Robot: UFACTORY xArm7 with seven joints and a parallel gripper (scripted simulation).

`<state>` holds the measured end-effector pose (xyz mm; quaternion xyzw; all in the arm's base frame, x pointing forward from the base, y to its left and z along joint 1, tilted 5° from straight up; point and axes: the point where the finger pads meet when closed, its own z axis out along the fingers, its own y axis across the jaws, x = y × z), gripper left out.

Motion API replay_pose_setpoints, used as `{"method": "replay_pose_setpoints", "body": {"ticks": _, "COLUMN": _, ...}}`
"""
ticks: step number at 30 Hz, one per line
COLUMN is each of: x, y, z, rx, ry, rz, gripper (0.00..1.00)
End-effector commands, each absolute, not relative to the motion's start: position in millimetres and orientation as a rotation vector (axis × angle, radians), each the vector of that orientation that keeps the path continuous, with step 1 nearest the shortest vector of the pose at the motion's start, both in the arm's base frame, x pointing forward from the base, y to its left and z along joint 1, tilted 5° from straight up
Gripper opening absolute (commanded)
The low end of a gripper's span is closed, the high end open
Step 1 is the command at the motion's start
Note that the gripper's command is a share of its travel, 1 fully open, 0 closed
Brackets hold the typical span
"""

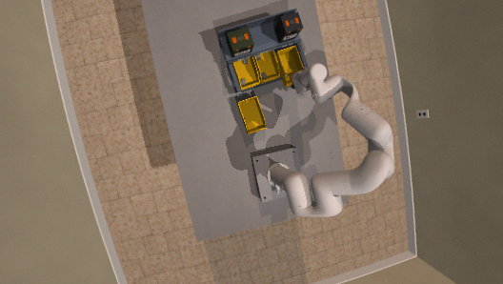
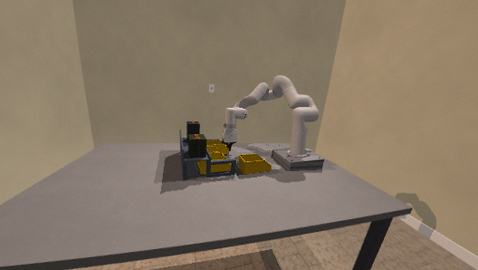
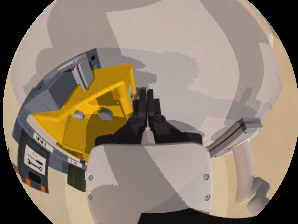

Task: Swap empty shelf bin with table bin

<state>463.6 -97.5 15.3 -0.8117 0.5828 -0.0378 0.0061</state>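
Wrist view: fingers pressed together, clenched on nothing, tips just beside the near wall of a yellow bin [image 3: 87, 119] in the shelf [image 3: 48, 96]. Top view: gripper [image 1: 299, 85] at the front corner of that end bin. Another yellow bin [image 1: 251, 114] sits on the desk [image 1: 191, 143] before the shelf. Two dark boxes [image 1: 239, 41] on top behind.

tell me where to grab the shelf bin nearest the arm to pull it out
Grip the front wall of that bin, coming from above. Its top is open near the front lip, so one finger can likely drop inside. The pincer is shut beside it and must open first.
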Motion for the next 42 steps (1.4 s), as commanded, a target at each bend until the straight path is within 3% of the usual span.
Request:
{"method": "replay_pose_setpoints", "body": {"ticks": 1, "x": 465, "y": -97, "z": 17, "rx": -2.539, "ry": 1.822, "rz": -0.124, "gripper": 0.00}}
{"method": "replay_pose_setpoints", "body": {"ticks": 42, "x": 502, "y": -85, "z": 19, "rx": -2.539, "ry": 1.822, "rz": -0.124, "gripper": 0.00}}
